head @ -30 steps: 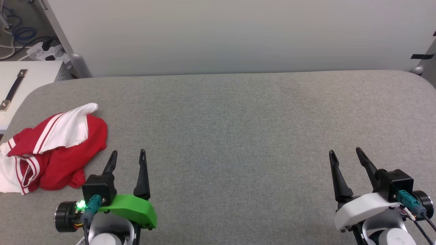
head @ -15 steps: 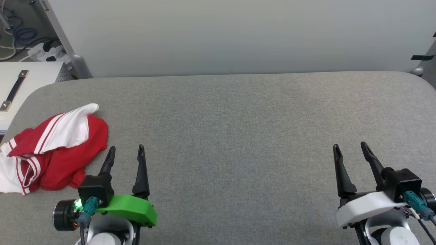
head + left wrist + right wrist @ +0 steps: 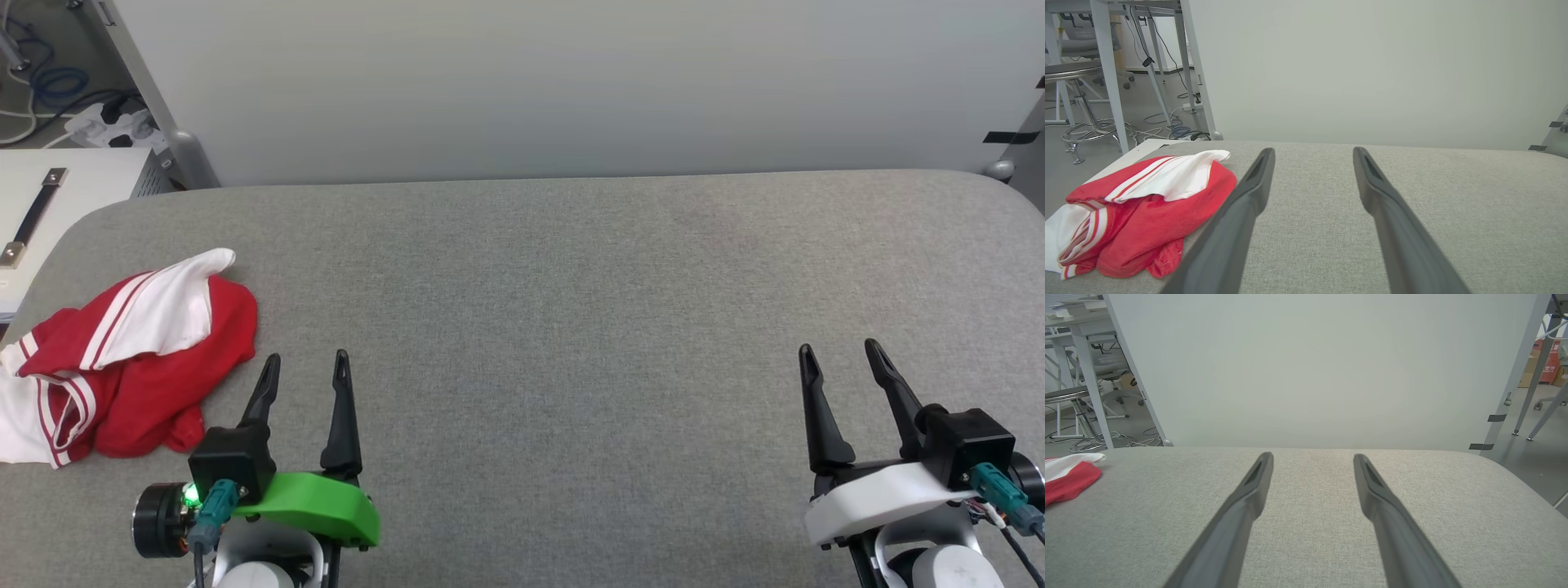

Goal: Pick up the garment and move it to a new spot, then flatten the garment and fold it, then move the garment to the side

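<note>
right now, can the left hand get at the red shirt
Probably yes. The left hand is open and empty, and the crumpled red shirt lies just off its left side on the grey table, with nothing between them.

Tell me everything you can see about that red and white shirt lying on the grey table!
The garment is a soft, knit-looking red shirt with white sleeves and red-and-white striped trim. It lies crumpled in a heap, with one white sleeve draped over the top and more white cloth at the heap's left edge. It rests on the grey fabric table, near the table's left end. Only the table touches it. The left gripper is open just to its right, fingers clear of the cloth.
</note>
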Motion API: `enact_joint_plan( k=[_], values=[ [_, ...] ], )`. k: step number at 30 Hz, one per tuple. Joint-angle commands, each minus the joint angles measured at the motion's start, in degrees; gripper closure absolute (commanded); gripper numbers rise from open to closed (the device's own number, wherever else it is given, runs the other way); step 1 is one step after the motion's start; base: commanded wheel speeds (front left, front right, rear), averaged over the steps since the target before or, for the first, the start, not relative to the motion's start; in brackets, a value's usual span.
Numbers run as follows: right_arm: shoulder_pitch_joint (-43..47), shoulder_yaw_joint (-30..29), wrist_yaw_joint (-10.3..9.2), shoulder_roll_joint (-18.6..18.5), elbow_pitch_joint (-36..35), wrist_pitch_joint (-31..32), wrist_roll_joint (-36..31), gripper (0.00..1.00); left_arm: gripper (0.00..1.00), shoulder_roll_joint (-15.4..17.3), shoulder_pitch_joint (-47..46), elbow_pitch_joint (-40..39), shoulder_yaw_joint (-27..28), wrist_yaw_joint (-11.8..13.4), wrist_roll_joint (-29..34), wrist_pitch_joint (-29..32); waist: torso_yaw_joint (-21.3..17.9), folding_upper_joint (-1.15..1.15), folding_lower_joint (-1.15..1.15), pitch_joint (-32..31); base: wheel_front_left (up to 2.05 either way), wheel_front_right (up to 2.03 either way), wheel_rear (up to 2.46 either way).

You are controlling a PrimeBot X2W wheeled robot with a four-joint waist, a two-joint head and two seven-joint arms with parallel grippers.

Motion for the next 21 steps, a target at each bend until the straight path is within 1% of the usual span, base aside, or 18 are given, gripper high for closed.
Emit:
enact_joint_plan(
  k=[1,4,7,21],
  values=[
    [0.2,-0.1,-0.04,0.1,0.1,-0.6,0.5,0.00,0.00,-0.2,1.1,-0.1,-0.1,0.1,-0.8,-0.6,0.0,0.00,0.00,0.1,0.00,0.00,0.00],
    [0.6,0.3,-0.04,0.1,2.3,-1.0,0.1,0.00,0.00,-0.2,1.3,0.7,-0.4,0.2,-1.0,-0.9,0.0,0.00,0.00,0.2,0.00,0.00,0.00],
    [0.3,0.6,-0.04,0.1,3.0,-1.3,0.2,0.00,0.00,-0.2,1.3,1.3,-0.6,0.4,-1.2,-1.3,0.1,0.00,0.00,0.4,0.00,0.00,0.00],
    [-0.3,0.1,-0.05,0.1,3.1,-3.1,1.6,0.00,0.00,-0.3,0.7,3.0,-1.2,0.3,-2.4,-3.1,0.4,0.00,0.00,1.3,0.00,0.00,0.00]
  ],
)
